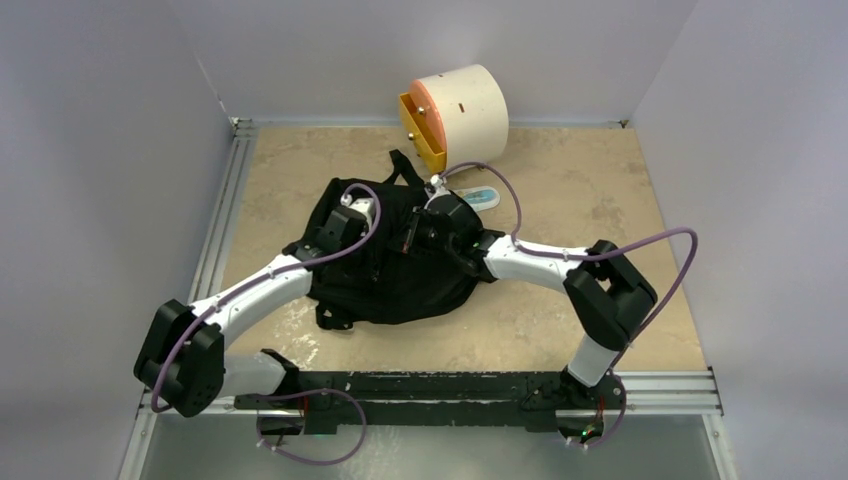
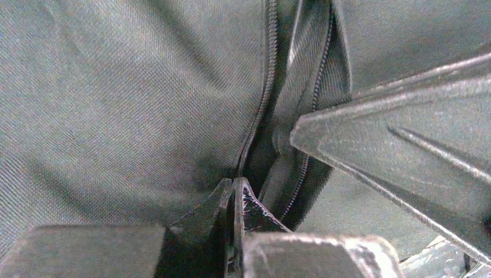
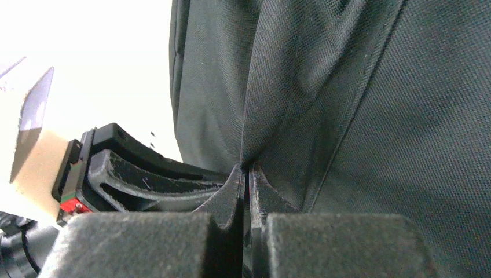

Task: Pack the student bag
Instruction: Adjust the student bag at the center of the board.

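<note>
The student bag [image 1: 400,280], black and soft, lies flat in the middle of the table. Both grippers meet over its upper middle. My left gripper [image 1: 383,232] is shut, and in the left wrist view its tips [image 2: 234,184] pinch the bag's fabric [image 2: 116,98] right at the zipper line [image 2: 267,75]. My right gripper [image 1: 412,238] is shut on a raised fold of the bag [image 3: 278,87], with its tips [image 3: 246,171] at the foot of the fold. Each gripper shows in the other's wrist view, close by: the right one [image 2: 399,150] and the left one [image 3: 133,174].
A cream cylindrical drawer box [image 1: 462,105] with an orange-yellow open drawer [image 1: 420,130] lies at the back. A small light-blue and white item [image 1: 480,197] lies on the table between the box and the bag. Grey walls enclose the table.
</note>
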Controlling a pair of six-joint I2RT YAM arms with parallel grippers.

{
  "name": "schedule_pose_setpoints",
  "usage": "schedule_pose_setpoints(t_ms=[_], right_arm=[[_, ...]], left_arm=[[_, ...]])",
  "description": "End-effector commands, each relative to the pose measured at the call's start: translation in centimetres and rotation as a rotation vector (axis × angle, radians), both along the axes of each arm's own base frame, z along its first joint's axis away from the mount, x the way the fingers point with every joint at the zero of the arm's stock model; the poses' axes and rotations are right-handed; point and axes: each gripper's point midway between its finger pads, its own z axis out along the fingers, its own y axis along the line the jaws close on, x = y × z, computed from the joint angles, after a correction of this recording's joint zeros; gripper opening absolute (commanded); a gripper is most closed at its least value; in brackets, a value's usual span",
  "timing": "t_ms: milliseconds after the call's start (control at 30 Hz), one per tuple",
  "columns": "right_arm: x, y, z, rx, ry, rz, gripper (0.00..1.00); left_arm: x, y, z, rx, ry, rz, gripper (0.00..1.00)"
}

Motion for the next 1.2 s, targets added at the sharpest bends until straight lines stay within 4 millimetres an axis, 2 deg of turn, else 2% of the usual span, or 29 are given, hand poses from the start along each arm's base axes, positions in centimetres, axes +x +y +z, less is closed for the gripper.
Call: schedule_pose_setpoints(t_ms=[0,100,167,267,367,433,467,567,667,800,900,1000,1067,1167], right_arm=[[0.9,1.7,3.9,0.097,-0.05,0.022,0.0],[1.0,0.9,4.2,0.077,-0.07,-0.002,0.0],[1.3,0.2,4.4,0.052,-0.096,-0.031,0.06],[1.7,-1.1,4.8,0.0,-0.133,-0.064,0.14],[1.8,-2.2,6.1,-0.038,-0.201,-0.069,0.18],[1.8,-2.8,7.0,-0.063,-0.271,-0.051,0.24],[1.8,-3.1,7.6,-0.071,-0.307,-0.043,0.31],[2.1,-3.8,9.3,-0.107,-0.419,-0.023,0.47],[2.5,-3.8,11.3,-0.143,-0.543,0.022,0.5],[4.1,-4.5,14.1,-0.215,-0.717,-0.002,0.51],[2.4,-3.6,15.2,-0.196,-0.89,0.115,0.5],[-1.2,-1.9,15.8,-0.214,-1.148,0.282,0.49],[-3.7,-0.5,15.5,-0.254,-1.295,0.422,0.49],[-6.5,1.4,13.3,-0.335,-1.411,0.644,0.47]], left_arm=[[0.1,-0.2,0.7,-0.044,-0.012,0.07,0.0],[0.8,0.5,2.4,-0.028,-0.059,0.106,0.0],[1.3,1.0,4.3,-0.019,-0.105,0.124,0.01],[1.7,1.9,6.9,-0.006,-0.155,0.158,0.09],[1.4,2.9,8.1,0.002,-0.165,0.208,0.16],[0.8,3.4,7.7,-0.002,-0.142,0.246,0.25],[0.4,3.6,7.4,-0.009,-0.13,0.258,0.3],[-1.2,4.1,5.3,-0.031,-0.061,0.297,0.33],[-2.5,5.0,4.4,-0.045,-0.019,0.358,0.35],[-3.0,6.2,4.8,-0.079,-0.013,0.421,0.41],[-2.4,7.6,4.1,-0.11,0.047,0.456,0.43],[-1.4,9.2,4.5,-0.159,0.052,0.487,0.43],[-0.8,9.9,5.5,-0.179,0.02,0.486,0.43],[-0.3,10.8,6.5,-0.166,-0.015,0.491,0.43]])
